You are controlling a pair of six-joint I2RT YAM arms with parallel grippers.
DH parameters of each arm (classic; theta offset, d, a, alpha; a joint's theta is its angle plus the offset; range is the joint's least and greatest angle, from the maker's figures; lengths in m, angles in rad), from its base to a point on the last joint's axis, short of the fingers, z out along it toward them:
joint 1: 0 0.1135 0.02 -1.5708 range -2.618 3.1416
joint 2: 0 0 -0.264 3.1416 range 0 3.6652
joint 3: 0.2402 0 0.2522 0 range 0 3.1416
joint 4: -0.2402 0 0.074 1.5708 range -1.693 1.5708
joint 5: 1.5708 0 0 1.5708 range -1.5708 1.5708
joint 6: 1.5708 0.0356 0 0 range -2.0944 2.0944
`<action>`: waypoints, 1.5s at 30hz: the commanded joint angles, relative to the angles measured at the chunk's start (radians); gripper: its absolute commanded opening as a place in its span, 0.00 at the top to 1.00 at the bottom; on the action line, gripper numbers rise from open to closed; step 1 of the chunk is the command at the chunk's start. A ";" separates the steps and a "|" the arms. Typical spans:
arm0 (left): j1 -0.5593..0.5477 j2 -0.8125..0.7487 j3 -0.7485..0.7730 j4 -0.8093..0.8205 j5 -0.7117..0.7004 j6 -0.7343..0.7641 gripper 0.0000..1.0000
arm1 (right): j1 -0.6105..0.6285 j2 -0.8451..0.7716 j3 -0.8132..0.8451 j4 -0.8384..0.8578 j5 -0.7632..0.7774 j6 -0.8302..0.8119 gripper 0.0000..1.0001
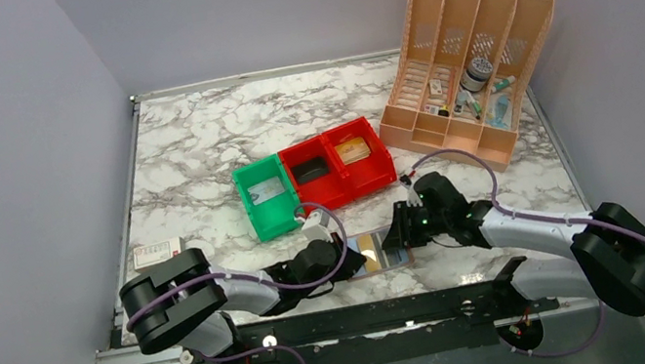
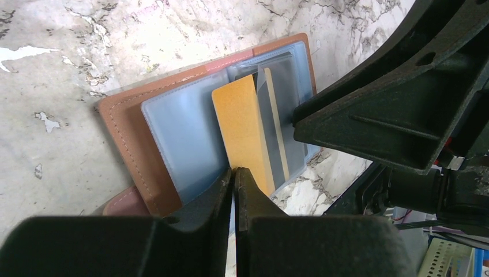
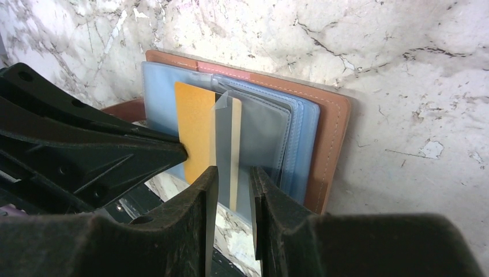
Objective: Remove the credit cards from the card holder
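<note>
The brown card holder (image 1: pixel 397 253) lies open near the table's front edge, with its pale blue pocket panels (image 2: pixel 181 135) facing up. The yellow-gold card (image 2: pixel 242 130) with its dark stripe (image 3: pixel 222 138) sticks out of the right pocket toward the left panel. A grey sheet in that pocket (image 3: pixel 262 135) may be the dark grey card. My left gripper (image 2: pixel 233 170) is shut, its tips down where the left panel meets the yellow card's corner. I cannot tell if it pinches anything. My right gripper (image 3: pixel 233 170) is narrowly open over the card's striped edge.
A green bin (image 1: pixel 264 195) and two red bins (image 1: pixel 338 164) stand just behind the holder. A peach slotted organizer (image 1: pixel 467 64) is at the back right. A small white box (image 1: pixel 157 252) lies at the left edge. The black front rail (image 1: pixel 352 320) runs close below the holder.
</note>
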 commanded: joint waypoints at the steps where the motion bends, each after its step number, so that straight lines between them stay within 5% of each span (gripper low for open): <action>1: -0.007 0.012 0.009 -0.011 0.004 0.003 0.90 | -0.001 0.002 0.016 -0.082 0.024 -0.056 0.72; 10: -0.006 -0.038 -0.042 -0.011 -0.032 -0.015 0.91 | -0.001 -0.003 0.060 -0.039 -0.140 -0.126 0.69; 22: -0.007 0.015 -0.003 0.002 -0.002 -0.005 0.68 | -0.001 0.148 -0.014 0.024 -0.050 -0.087 0.71; 45: -0.008 0.057 -0.046 0.284 0.110 -0.020 0.80 | -0.001 0.148 -0.046 0.064 -0.049 -0.040 0.72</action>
